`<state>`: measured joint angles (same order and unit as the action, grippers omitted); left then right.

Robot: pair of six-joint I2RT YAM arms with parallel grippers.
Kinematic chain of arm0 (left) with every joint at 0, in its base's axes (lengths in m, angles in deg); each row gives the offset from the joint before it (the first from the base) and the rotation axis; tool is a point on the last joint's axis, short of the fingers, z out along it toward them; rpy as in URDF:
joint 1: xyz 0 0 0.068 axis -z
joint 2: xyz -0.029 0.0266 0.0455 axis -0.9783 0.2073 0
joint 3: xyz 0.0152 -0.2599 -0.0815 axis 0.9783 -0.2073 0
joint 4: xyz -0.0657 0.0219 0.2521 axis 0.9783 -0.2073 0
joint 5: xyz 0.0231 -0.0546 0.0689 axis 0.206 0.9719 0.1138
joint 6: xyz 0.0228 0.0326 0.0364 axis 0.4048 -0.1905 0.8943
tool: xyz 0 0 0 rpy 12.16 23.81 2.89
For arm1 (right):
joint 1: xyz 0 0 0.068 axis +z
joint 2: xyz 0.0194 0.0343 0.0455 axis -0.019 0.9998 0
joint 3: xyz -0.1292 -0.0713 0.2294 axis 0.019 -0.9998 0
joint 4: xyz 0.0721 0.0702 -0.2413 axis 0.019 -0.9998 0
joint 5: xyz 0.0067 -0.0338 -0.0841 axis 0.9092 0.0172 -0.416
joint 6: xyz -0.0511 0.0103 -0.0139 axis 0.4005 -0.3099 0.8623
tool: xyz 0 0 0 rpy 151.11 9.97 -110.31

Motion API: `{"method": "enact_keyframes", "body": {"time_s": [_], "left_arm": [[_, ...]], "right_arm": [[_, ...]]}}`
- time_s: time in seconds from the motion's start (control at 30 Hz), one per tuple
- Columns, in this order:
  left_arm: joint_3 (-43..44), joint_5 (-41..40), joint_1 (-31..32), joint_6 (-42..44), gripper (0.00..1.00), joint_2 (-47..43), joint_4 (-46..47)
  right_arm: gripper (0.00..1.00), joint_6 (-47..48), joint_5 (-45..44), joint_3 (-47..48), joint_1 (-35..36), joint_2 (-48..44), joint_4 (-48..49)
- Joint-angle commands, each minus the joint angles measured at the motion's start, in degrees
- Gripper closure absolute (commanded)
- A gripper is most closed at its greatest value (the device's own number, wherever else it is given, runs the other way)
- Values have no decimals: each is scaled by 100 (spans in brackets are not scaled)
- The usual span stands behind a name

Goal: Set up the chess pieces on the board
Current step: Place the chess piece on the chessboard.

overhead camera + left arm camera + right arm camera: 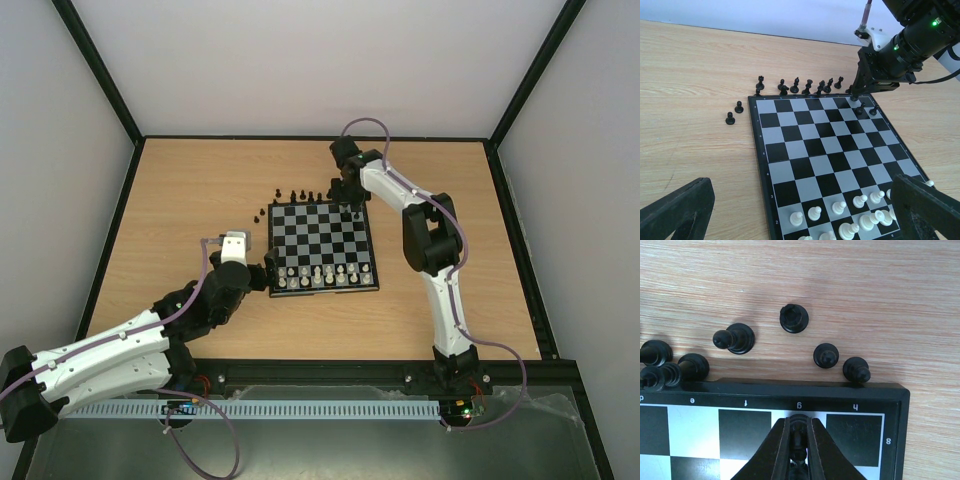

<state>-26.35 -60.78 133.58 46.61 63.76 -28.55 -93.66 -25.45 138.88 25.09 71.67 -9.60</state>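
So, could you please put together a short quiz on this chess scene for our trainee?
1. True or false: the left pincer is shut on a white piece.
2. Where do most of the black pieces stand?
A. on the near rows of the board
B. on the table, just past the board's far edge
C. stacked in a box
3. Fill in: the right pincer is shut on a chess piece coloured ____.

Key: 1 false (it is open and holds nothing); 2 B; 3 black.
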Motion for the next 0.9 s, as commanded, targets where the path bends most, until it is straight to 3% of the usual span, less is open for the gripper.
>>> {"method": "enact_keyframes", "body": {"time_s": [0.0,0.37,0.87], "left_arm": [[-85,-72,-44,-2,1,-57,-2],[-80,-81,-44,-9,1,-40,7],[-80,-72,-44,-10,1,-47,14]], "right_arm": [[90,-22,-37,210,28,160,-217],[80,-22,-45,238,28,184,-254],[77,-31,-58,219,32,65,-257]]}}
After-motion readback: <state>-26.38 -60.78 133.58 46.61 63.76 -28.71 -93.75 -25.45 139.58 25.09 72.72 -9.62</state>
